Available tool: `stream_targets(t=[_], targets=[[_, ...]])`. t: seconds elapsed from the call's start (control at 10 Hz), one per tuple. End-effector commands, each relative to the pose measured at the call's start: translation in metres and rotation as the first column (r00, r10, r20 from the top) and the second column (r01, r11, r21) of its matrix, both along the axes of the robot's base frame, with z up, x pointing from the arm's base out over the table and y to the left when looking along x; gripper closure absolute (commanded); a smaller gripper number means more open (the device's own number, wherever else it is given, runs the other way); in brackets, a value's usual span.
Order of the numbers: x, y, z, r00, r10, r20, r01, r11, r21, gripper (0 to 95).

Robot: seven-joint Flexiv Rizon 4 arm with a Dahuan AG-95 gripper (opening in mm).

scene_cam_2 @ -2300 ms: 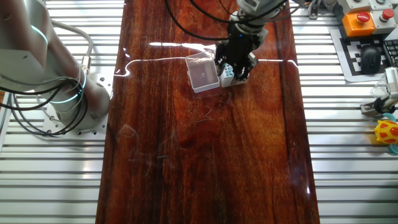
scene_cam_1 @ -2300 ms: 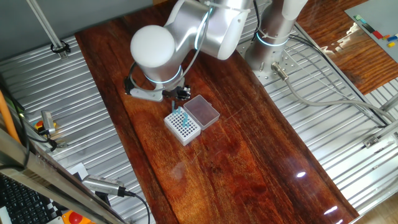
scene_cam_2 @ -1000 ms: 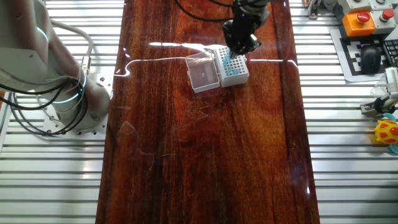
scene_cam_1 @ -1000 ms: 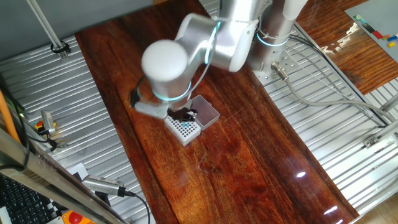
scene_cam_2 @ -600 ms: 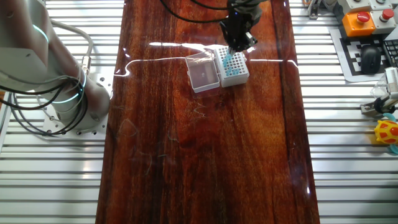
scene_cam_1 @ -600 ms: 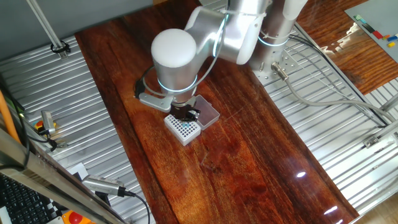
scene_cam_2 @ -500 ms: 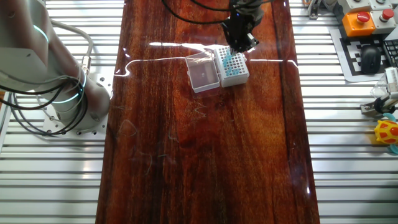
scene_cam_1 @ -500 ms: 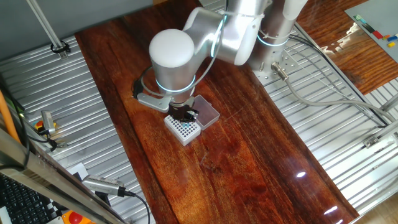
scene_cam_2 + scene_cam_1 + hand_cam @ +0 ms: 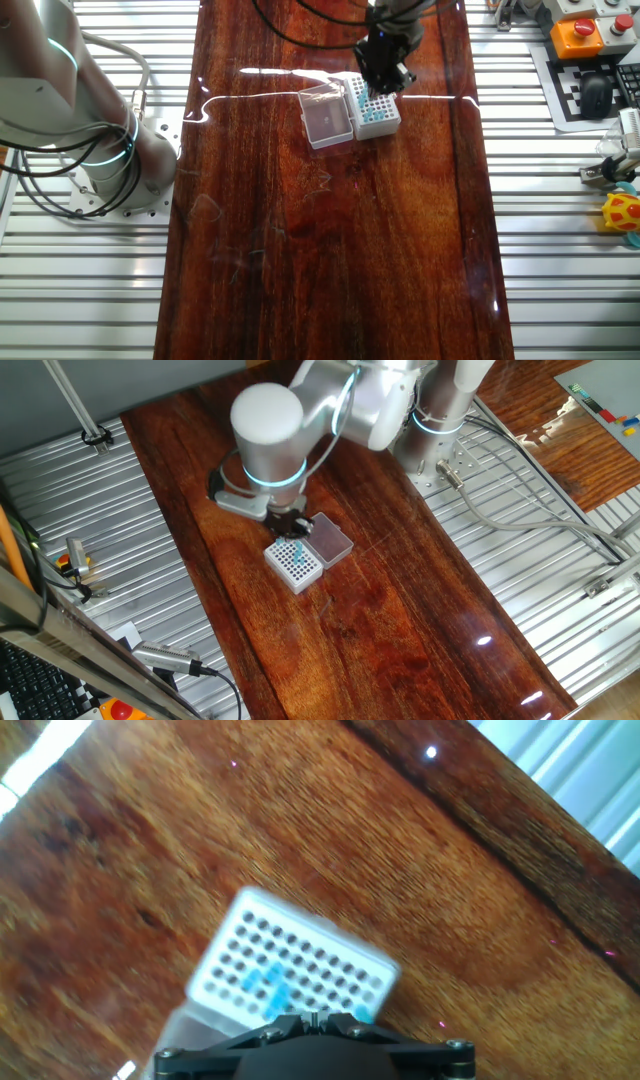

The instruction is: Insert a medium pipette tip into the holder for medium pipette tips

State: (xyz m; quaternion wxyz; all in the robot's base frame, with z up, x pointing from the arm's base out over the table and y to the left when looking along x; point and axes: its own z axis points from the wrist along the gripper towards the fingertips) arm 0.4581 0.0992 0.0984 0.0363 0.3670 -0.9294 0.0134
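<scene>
A thin blue medium pipette tip point(image 9: 298, 549) stands upright in the holder point(image 9: 294, 564), a white gridded box on the wooden table point(image 9: 400, 610). It looks light, slippery and bendable, best gripped near its wide top. The gripper point(image 9: 288, 526) hovers just above; its jaws are closed.

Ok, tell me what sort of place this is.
Most likely a robotics lab test bench. A wooden board lies on ribbed aluminium decking, the robot arm's own base stands beside it, and an orange emergency-stop button sits in the corner.
</scene>
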Motion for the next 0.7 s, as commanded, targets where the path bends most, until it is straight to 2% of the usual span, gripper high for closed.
stream_targets(t=[0.1,0.4,0.5,0.7], targets=[[-0.0016,-0.0046,0.001,1.0,0.021,0.0,-0.021,1.0,0.002,95.0],[-0.0016,-0.0046,0.001,1.0,-0.014,0.004,0.014,1.0,0.006,95.0],[-0.0016,-0.0046,0.001,0.998,-0.057,0.009,0.057,0.998,-0.002,95.0],[-0.0016,-0.0046,0.001,0.995,-0.095,0.017,0.095,0.995,0.004,95.0]])
